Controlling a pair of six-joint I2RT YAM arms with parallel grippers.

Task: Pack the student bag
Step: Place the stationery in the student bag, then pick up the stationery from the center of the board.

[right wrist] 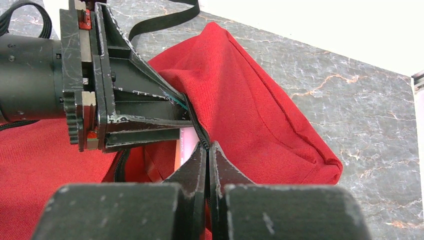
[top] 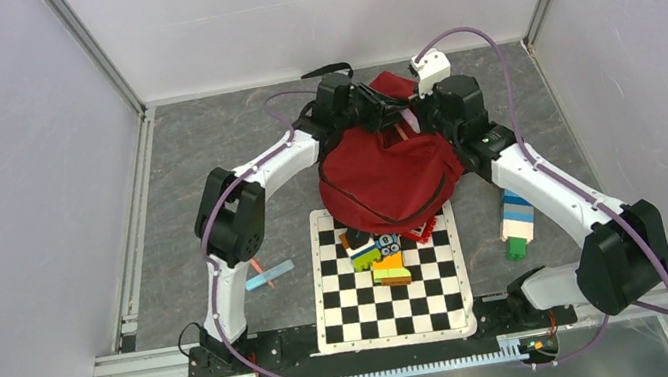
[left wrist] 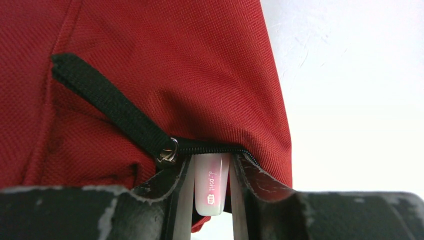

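The dark red student bag [top: 389,180] lies in the middle of the table, its far end lifted. My left gripper [top: 385,112] is at the bag's top edge. In the left wrist view it [left wrist: 211,161] is shut on a small white oblong piece with lettering [left wrist: 211,182], whose far end sits under the black zipper line [left wrist: 215,149] beside the zip pull [left wrist: 167,153]. My right gripper [top: 414,121] meets it from the right. In the right wrist view it [right wrist: 206,146] is shut on the bag's zipper edge [right wrist: 199,131], with the left gripper [right wrist: 125,110] just beyond.
A chequered mat [top: 393,296] lies in front of the bag with several coloured toy blocks [top: 376,253] on it. A blue, white and green block stack [top: 515,220] lies to the right. A blue stick [top: 270,276] lies to the left. A black strap [top: 327,71] trails behind the bag.
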